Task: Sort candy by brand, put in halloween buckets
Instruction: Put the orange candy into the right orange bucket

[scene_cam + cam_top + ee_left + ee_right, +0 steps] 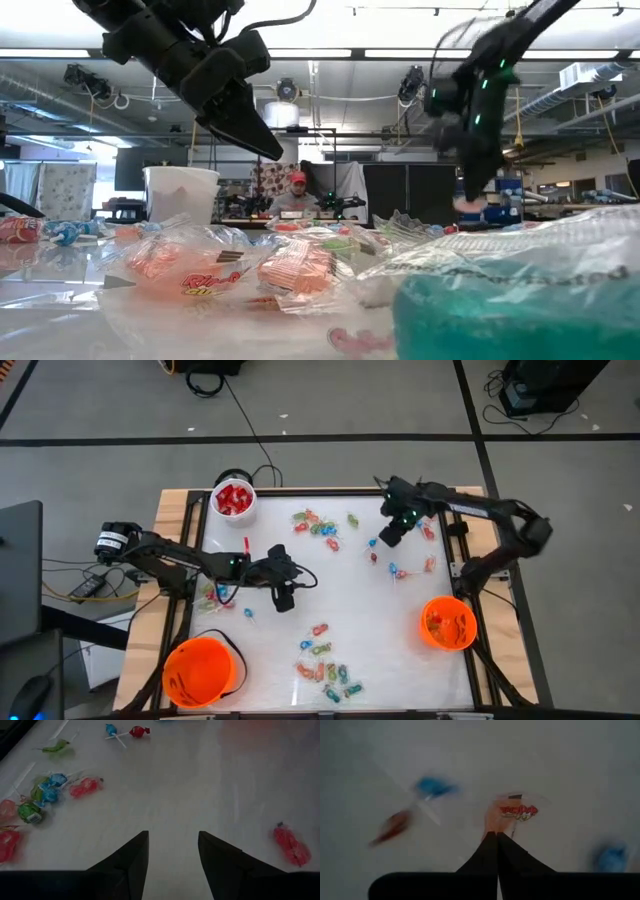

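Pinching only the corner of a clear-wrapped red candy (516, 812), the right gripper (497, 837) has its fingers pressed together over the far side of the table (300, 590), so the thin film may slip free on the way to the orange bucket (447, 623) near the front right (the grip looks shallow, though blur hides it). Loose lollipops (434, 787) just beside it could be dragged along, while the left gripper (172, 852) hangs part-open and empty above mid-table.
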